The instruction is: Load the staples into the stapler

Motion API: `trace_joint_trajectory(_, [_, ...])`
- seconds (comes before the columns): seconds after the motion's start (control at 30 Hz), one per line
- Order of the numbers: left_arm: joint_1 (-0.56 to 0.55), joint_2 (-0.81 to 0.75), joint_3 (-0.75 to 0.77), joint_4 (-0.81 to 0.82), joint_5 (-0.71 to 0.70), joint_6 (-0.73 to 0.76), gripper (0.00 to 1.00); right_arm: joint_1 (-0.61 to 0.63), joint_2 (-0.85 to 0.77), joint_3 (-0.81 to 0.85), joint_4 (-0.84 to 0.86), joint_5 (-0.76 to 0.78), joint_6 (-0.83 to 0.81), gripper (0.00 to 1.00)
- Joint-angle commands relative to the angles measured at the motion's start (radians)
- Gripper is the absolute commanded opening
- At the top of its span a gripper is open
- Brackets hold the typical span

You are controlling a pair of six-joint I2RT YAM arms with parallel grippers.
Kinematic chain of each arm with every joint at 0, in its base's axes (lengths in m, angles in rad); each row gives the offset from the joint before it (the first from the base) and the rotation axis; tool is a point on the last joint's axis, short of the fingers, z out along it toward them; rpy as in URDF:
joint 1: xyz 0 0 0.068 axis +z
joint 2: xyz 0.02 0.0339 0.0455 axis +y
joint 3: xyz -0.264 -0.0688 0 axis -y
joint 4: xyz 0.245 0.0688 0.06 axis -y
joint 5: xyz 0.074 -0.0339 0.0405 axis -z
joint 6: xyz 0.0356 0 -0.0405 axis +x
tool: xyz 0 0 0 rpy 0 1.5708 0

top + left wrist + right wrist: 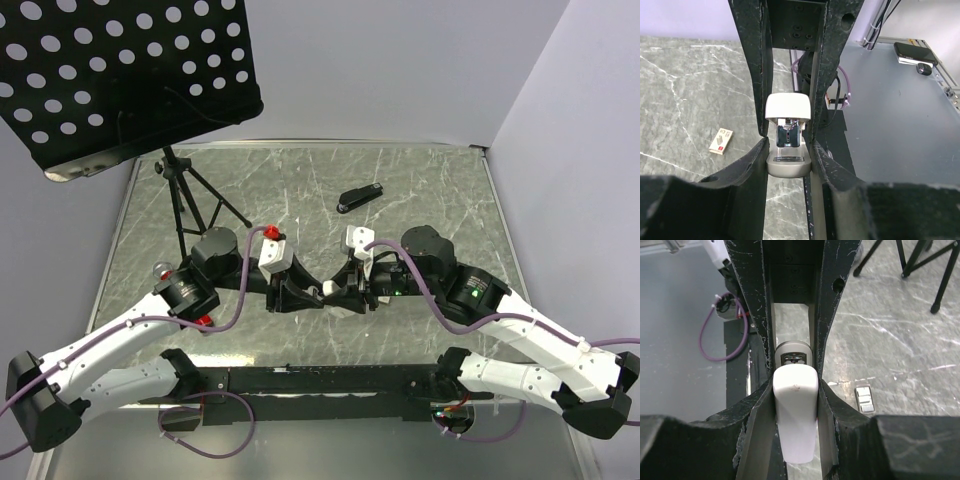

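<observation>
left gripper (pixel 787 150): fingers are pinched in on the grey base of the white stapler (pixel 787 106), one on each side and both touching it, so yeah, it's got a grip
right gripper (pixel 795 390): clamped on the same stapler from the other end, fingers snug against both sides of the white top
white stapler: hanging in the air between the two grippers, roughly mid-table and toward the near side; from the left wrist cam you can see the white cap sitting over the grey base with a dark inner bit showing between them
staple box (pixel 721 141): lying flat on the marble table (pixel 450 200), off to the left of the left fingers, nothing touching it
greyish see-through rectangle (pixel 865 399): also on the table, near the right gripper's fingers but not touching them
black stapler (pixel 360 198): lying farther back on the table, well apart from both arms
background: perforated black panel (pixel 130 70) on a tripod (pixel 190 200), far-left corner
</observation>
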State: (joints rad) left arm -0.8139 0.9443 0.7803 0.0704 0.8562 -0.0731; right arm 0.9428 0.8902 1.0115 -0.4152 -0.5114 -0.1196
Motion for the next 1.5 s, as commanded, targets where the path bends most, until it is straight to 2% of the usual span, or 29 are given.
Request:
trace_joint_trajectory(0.0, [-0.005, -0.027, -0.006, 0.057, -0.028, -0.013, 0.01, 0.005, -0.017, 0.015, 0.105, -0.061, 0.014, 0.40])
trace_joint_trajectory(0.2, [-0.005, -0.041, -0.015, 0.048, -0.028, -0.010, 0.01, 0.005, -0.002, 0.033, 0.096, -0.098, 0.023, 0.54])
trace_joint_trajectory(0.33, [-0.005, -0.056, -0.026, 0.060, -0.046, -0.010, 0.01, 0.005, 0.009, 0.053, 0.076, -0.110, 0.018, 0.54])
trace_joint_trajectory(0.53, [-0.007, -0.058, -0.021, 0.055, -0.045, 0.002, 0.01, 0.001, 0.023, 0.055, 0.073, -0.098, 0.021, 0.40])
trace_joint_trajectory(0.63, [-0.007, -0.061, -0.029, 0.051, -0.049, 0.003, 0.01, -0.001, 0.018, 0.053, 0.081, -0.090, 0.026, 0.19])
trace_joint_trajectory(0.67, [-0.007, -0.064, -0.033, 0.054, -0.063, 0.006, 0.01, -0.007, 0.013, 0.053, 0.082, -0.084, 0.028, 0.07])
trace_joint_trajectory(0.7, [-0.005, -0.076, -0.047, 0.058, -0.074, 0.006, 0.01, -0.013, 0.006, 0.047, 0.084, -0.076, 0.032, 0.02])
trace_joint_trajectory(0.77, [-0.001, -0.096, -0.070, 0.075, -0.112, -0.007, 0.01, -0.039, -0.019, 0.036, 0.105, -0.075, 0.043, 0.00])
trace_joint_trajectory(0.93, [0.042, -0.196, -0.196, 0.245, -0.187, -0.114, 0.01, -0.128, -0.103, -0.019, 0.190, -0.134, 0.115, 0.00])
trace_joint_trajectory(1.07, [0.078, -0.262, -0.289, 0.367, -0.269, -0.218, 0.01, -0.217, -0.178, -0.085, 0.364, -0.179, 0.219, 0.00])
trace_joint_trajectory(1.33, [0.081, -0.374, -0.522, 0.705, -0.518, -0.534, 0.01, -0.266, -0.292, -0.162, 0.648, -0.064, 0.353, 0.00])
trace_joint_trajectory(1.47, [0.078, -0.343, -0.614, 0.891, -0.543, -0.662, 0.01, -0.268, -0.312, -0.189, 0.806, 0.037, 0.411, 0.00])
